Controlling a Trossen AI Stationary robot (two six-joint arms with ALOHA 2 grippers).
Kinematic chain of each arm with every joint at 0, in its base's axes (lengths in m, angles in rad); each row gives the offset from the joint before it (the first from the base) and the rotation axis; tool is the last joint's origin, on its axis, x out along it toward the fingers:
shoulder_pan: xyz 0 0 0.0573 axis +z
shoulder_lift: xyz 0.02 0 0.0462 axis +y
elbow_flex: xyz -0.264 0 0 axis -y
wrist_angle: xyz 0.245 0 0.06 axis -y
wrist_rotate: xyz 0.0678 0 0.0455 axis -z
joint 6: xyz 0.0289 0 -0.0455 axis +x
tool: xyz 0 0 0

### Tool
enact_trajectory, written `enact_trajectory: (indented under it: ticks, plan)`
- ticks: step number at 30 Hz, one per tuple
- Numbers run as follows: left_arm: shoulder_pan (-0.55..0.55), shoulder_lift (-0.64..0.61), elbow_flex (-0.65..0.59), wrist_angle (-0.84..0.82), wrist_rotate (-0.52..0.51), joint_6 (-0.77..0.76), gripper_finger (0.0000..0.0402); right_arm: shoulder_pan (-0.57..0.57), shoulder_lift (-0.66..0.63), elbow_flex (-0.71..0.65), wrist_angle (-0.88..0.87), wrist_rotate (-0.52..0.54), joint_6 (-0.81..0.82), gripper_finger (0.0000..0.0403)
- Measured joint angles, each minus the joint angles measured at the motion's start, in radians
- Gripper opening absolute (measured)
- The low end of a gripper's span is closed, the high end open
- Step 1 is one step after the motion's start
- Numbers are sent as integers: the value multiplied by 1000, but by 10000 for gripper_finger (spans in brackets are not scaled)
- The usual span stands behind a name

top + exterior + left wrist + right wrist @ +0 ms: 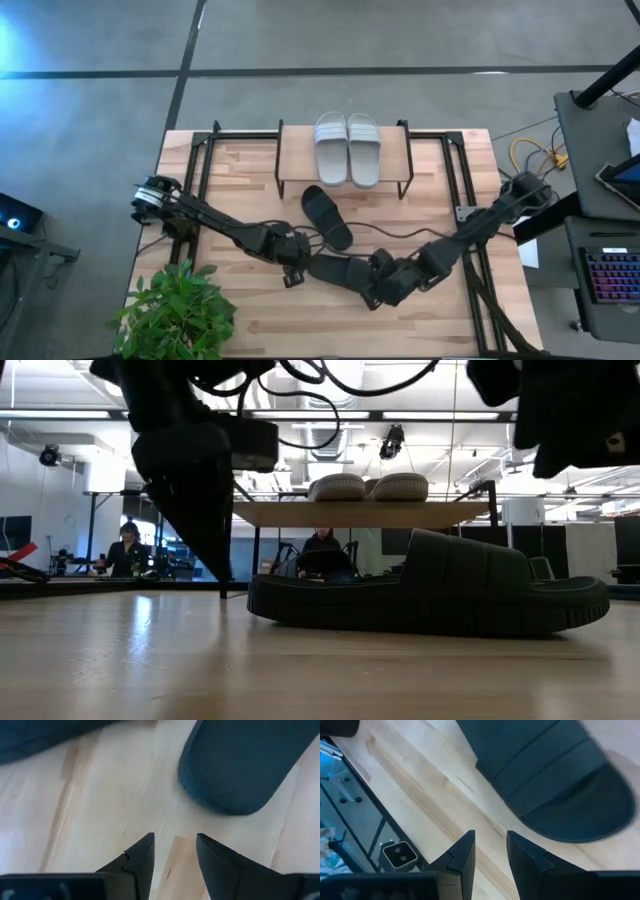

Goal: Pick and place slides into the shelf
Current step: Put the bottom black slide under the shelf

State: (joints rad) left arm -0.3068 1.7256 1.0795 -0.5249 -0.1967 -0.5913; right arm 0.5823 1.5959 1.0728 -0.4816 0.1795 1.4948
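Observation:
Two light grey slides (348,147) lie side by side, soles down, on top of the shelf (295,160), a low wooden plank on black legs at the table's far side. One black slide (327,217) lies slantwise on the table in front of the shelf. The second black slide (338,269) (430,595) lies flat on its sole between my two grippers. My left gripper (296,266) (175,836) is open just left of it, pointing down over bare wood. My right gripper (379,292) (490,832) is open at its right end, above the table.
A potted plant (175,310) stands at the near left corner. Black metal frame rails (200,160) run along the table's left and right sides, and a cable (400,232) lies across the middle. In the low view, people (128,548) sit in the room beyond the table.

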Motion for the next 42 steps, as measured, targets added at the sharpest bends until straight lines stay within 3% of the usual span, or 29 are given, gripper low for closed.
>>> enact_trajectory:
  ticks: [8, 12, 16, 24, 32, 42]
  plan:
    - [7, 3, -88, 337, 15, 56, 123, -5, 147, 132, -31, 1, 0, 95]
    - [4, 31, -111, 465, 78, 52, 123, -5, 166, 188, -172, 11, 60, 95]
    - [-3, 76, -121, 622, 184, 49, 123, -4, 160, 218, -331, 14, 118, 95]
    - [-24, 93, -88, 797, 442, 58, 123, 12, 133, 231, -420, 26, 189, 95]
    - [-22, 73, -108, 692, 425, 116, 123, 11, 139, 245, -401, 27, 152, 96]
    - [-8, 163, -105, 817, 371, 158, 123, 11, 139, 269, -395, 31, 133, 96]
